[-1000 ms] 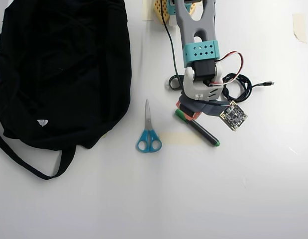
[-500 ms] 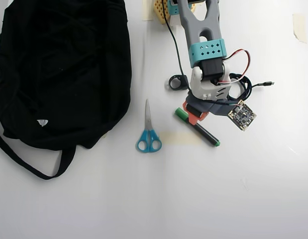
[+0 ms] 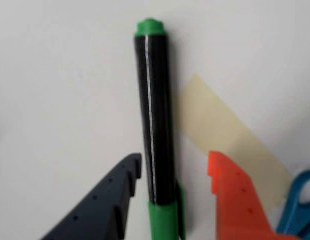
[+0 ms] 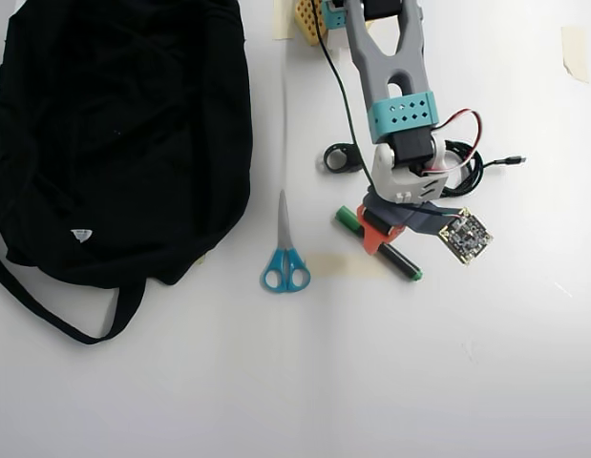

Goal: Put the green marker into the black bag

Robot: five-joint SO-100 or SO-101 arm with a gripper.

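Gripper [image 3: 172, 172] jaws apart, straddling the green marker [image 3: 156, 115] lying on the table [image 4: 371, 382]; no grasp yet, lift and carry to black bag [image 4: 114, 134] remain.

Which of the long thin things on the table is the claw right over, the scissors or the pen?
The green marker: the gripper straddles its barrel. The blue-handled scissors lie apart, toward the black bag.

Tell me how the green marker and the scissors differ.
The green marker is a black barrel with green ends; the scissors have silver blades and blue handles. The marker lies diagonally, the scissors nearly straight up the overhead view. The gripper straddles the marker; the scissors lie untouched. Both rest flat on the table.
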